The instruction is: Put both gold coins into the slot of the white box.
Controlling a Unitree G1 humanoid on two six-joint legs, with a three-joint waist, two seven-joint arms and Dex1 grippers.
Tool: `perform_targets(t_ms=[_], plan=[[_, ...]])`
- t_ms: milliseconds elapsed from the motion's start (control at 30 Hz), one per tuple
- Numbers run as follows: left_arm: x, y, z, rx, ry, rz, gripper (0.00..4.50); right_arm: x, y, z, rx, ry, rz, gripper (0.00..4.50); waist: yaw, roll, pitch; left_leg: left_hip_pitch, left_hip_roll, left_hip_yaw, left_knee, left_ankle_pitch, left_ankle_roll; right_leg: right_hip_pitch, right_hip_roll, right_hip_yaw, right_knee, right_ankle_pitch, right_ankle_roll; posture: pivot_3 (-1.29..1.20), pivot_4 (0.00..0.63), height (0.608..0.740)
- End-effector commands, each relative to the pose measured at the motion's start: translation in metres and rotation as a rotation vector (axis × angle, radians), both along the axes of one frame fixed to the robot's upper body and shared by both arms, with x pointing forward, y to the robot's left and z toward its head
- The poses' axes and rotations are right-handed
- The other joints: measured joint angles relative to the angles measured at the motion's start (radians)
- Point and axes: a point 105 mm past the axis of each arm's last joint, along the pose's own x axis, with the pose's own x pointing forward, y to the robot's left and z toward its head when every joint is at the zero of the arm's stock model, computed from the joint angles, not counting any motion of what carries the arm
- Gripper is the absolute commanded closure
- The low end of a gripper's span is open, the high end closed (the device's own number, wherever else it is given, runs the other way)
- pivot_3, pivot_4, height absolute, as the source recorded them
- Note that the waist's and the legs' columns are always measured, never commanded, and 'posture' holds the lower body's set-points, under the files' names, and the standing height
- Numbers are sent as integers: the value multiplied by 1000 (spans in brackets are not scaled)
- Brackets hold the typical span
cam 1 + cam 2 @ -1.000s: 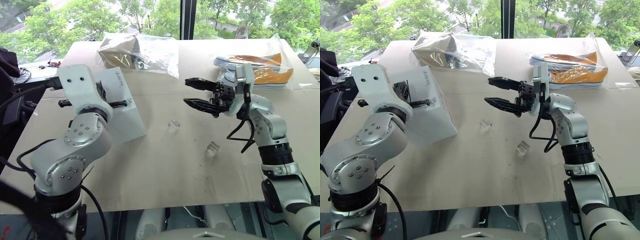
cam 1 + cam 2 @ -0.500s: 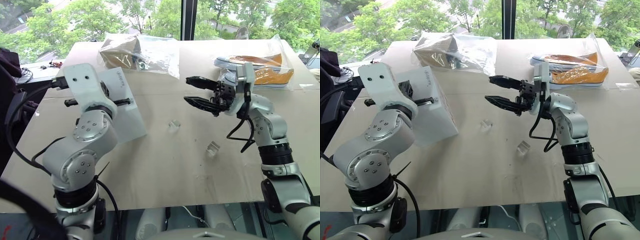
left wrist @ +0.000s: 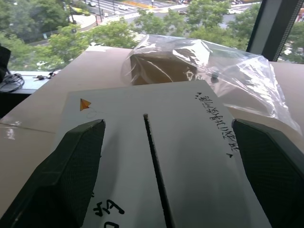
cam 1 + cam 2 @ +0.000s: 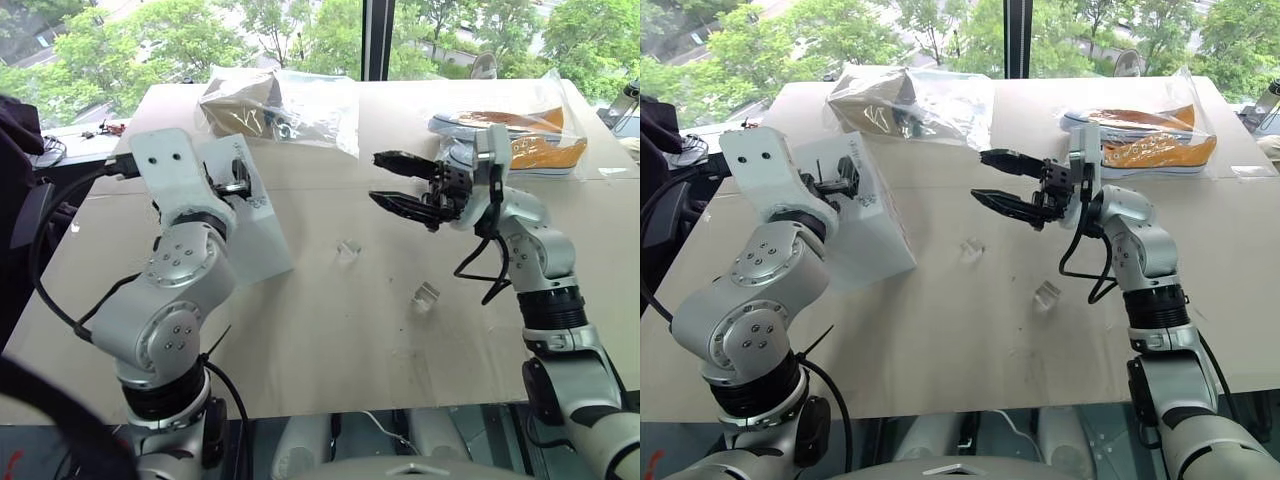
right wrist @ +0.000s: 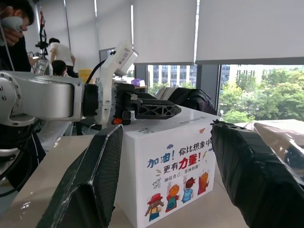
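Left to right. The left gripper (image 4: pixel 843 178) hangs over the top of the white box (image 4: pixel 872 235), its two black fingers spread wide with nothing between them; the left arm hides much of the box's near side in the head views. The one white box stands on the table (image 4: pixel 330 340) at the left. Its top face carries the slot (image 3: pixel 154 164), a single narrow black slit, a small gold triangle mark (image 3: pixel 84 104) near one corner, and a line of black handwriting (image 3: pixel 216 116) along one edge; the slot's near end is cut off at the frame edge in the left wrist view. One side of the box bears coloured lettering and cartoon figures (image 5: pixel 176 187). Behind the box lies one brown item in a clear bag (image 4: pixel 275 105). At mid-table are two small clear holders (image 4: pixel 347 250) (image 4: pixel 425 296), well apart; whether either holds a coin cannot be made out. The right gripper (image 4: pixel 392 181) hovers above the table, pointing toward the box, its fingers apart and empty. Farthest right, orange shoes in a clear bag (image 4: pixel 530 140) are partly hidden by the right arm.
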Motion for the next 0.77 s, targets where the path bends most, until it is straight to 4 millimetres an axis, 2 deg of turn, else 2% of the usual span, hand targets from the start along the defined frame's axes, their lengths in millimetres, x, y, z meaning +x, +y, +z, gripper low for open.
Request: perform_targets(t_ms=[33,100,167,267,400,500,600,667,767], plan=[[-30,-36,46,-11,-294,-338,82,-9,-19,5,29,9,-32,1311,1,0,0,-1,0,0,0,0,0,0,-1,0,-1,0,0,0,150,740],[-42,-52,37,6,-286,-495,82,-14,-26,-4,1,41,-43,1311,0,0,0,-1,0,1,-1,0,0,0,-4,1,-5,0,0,0,150,740],[-54,-62,19,39,-227,-623,82,-22,-33,-17,-36,79,-51,1311,-2,0,0,-2,0,1,-2,0,0,0,-5,1,-6,0,0,0,150,740],[-70,-64,-8,11,-133,-735,82,-33,-47,-39,-95,143,-88,1311,-6,0,0,-2,0,0,-4,0,0,-2,-5,2,-6,0,0,0,150,740],[-82,-63,-64,-45,74,-762,82,-44,-71,-75,-160,213,-188,1311,-1,2,-1,0,1,0,-4,-3,4,-1,-5,2,-5,0,0,0,150,740],[-88,-59,-101,16,190,-760,82,-49,-87,-97,-211,243,-259,1311,-1,2,-1,2,1,1,-3,-3,5,1,-4,3,-5,-3,-4,0,150,740],[-94,-48,-144,123,317,-742,82,-52,-113,-125,-278,252,-380,1311,-1,2,-1,3,1,1,0,-3,6,2,-2,3,-4,-3,-5,0,150,740],[-100,-44,-158,151,344,-758,82,-55,-124,-136,-291,235,-417,1311,-2,2,-1,4,1,3,0,-3,6,3,-1,3,-4,-2,-5,0,150,740],[-104,-43,-167,159,347,-787,82,-59,-130,-144,-309,192,-426,1311,-2,2,-1,4,2,4,0,-3,6,2,-1,2,-4,-2,-5,0,150,740]])
